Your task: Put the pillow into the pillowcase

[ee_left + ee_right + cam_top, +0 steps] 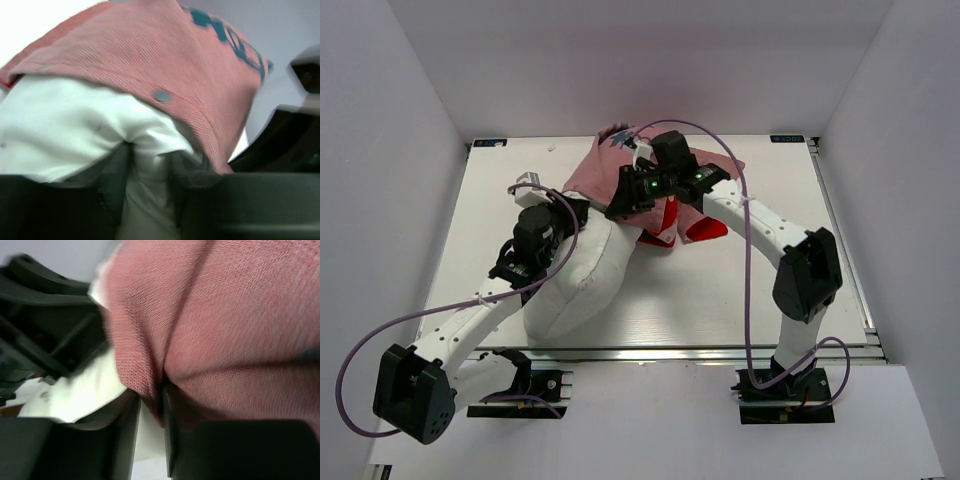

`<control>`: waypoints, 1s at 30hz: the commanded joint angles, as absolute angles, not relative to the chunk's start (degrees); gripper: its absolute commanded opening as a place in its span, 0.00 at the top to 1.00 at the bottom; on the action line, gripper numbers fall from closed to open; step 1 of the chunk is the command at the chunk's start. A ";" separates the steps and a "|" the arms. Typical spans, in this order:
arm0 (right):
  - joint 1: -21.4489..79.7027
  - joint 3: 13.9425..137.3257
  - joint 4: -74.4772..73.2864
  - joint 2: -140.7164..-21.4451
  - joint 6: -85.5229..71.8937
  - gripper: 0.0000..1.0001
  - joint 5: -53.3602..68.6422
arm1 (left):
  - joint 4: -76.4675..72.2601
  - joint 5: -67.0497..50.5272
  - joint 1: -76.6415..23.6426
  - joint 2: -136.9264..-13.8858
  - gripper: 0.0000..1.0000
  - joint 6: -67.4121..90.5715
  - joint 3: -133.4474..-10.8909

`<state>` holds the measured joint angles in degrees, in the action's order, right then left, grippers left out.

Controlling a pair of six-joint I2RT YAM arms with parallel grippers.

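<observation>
The white pillow [575, 285] lies at the table's centre-left, and its far end is tucked under the faded-pink pillowcase [605, 170], which is bunched at the back centre. My left gripper [580, 208] is at the pillow's far end. In the left wrist view its fingers [117, 175] stand apart, with a fold of pillow [75, 120] bulging between them under the pillowcase [150, 55]. My right gripper [620, 205] meets it from the right. Its jaws are parted around a hanging fold of pillowcase [225, 315], and the pillow [85, 390] shows to the left.
A red printed flap of the case [705, 228] lies on the white table [740, 290] right of the grippers. White walls enclose the table on three sides. The two wrists are close together, and the left arm [40, 325] fills the left of the right wrist view.
</observation>
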<state>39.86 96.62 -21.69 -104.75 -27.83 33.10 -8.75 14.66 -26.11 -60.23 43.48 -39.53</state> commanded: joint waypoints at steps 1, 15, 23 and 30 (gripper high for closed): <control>41.04 97.82 -22.41 -106.78 -24.61 0.61 36.12 | -8.01 17.93 -23.12 -60.21 0.49 45.71 -39.64; 34.11 117.69 -23.82 -101.96 -7.03 0.21 36.04 | 23.01 3.45 -22.06 -49.92 0.11 22.17 -62.91; 25.16 114.70 -23.91 -99.14 -6.68 0.21 36.30 | 38.82 -8.65 -32.12 -59.31 0.06 13.28 -78.75; 20.30 104.26 -26.98 -90.72 2.95 0.21 34.81 | 42.27 8.50 -53.59 -63.97 0.05 14.94 -73.30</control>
<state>20.86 107.92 -25.41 -96.82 -3.88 35.59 36.56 0.91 -47.79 -62.39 15.57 -74.70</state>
